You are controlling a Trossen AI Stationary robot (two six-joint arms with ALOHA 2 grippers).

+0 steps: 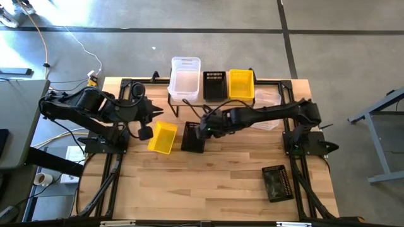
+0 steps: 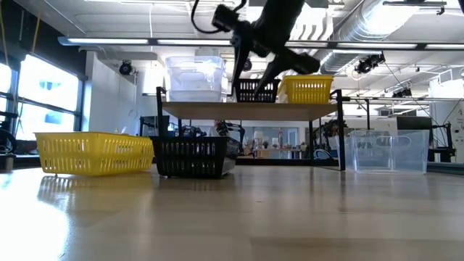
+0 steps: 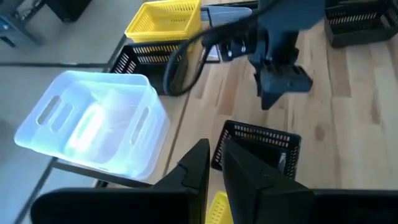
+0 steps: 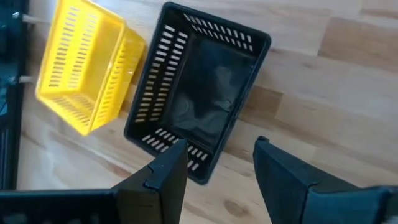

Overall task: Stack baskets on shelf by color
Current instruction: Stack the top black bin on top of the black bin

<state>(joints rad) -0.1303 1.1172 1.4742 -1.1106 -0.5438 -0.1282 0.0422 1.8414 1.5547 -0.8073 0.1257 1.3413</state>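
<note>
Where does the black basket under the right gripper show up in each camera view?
High view: black basket, table centre.
Low view, left of centre, on the table.
Left wrist view, centre.
Right wrist view, centre.
Shared landmark: the yellow basket beside it.

Clear (image 1: 185,79), black (image 1: 214,85) and yellow baskets (image 1: 240,84) sit on the shelf (image 2: 250,111); others lie scattered, perhaps four.

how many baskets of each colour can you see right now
clear: 2, one on the shelf, one on the table
yellow: 2, one on the shelf, one on the table
black: 3, one on the shelf, two on the table
total: 7
</note>
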